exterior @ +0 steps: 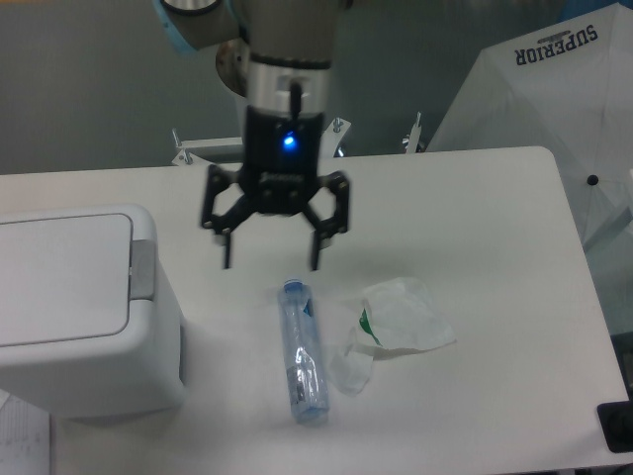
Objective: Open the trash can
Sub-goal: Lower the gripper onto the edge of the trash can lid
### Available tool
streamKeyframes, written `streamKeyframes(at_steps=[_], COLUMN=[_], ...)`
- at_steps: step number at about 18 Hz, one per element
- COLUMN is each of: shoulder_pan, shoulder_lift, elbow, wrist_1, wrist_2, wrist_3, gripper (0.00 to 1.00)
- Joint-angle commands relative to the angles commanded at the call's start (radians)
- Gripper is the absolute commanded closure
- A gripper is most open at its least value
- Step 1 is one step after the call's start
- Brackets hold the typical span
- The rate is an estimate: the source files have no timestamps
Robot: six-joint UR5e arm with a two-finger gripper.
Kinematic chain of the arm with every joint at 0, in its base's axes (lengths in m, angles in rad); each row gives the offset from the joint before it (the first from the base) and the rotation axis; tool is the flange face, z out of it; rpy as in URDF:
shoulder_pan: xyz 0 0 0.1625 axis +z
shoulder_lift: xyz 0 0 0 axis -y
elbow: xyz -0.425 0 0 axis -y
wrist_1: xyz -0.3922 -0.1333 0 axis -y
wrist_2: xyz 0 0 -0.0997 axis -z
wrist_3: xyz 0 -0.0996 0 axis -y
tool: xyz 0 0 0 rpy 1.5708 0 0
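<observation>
Your gripper (271, 265) hangs with fingers spread wide, holding nothing. The bin (74, 317) sits to its left in the picture, lid shut; its grey latch (142, 268) faces the fingers.

White trash can (69, 307) with grey latch (142, 269) — black gripper (272, 262) glowing blue.

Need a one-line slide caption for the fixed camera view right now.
Open gripper hangs above the table between the shut trash can and a plastic bottle, crumpled wrapper alongside.
</observation>
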Motion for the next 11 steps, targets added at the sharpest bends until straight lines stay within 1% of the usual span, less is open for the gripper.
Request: streamKeyframes(at_steps=[2, 4, 6, 11], shoulder_pan=[-0.019, -0.029, -0.055, -0.057], shoulder_lift=[-0.009, -0.008, -0.006, -0.009], elbow=[-0.009, -0.032, -0.038, -0.052], wrist_1=[-0.003, -0.002, -0.002, 0.000], wrist_2=[0.000, 0.000, 0.000, 0.002], wrist_3=[-0.012, -0.014, -0.035, -0.035], gripper=[0.00, 0.00, 0.00, 0.00])
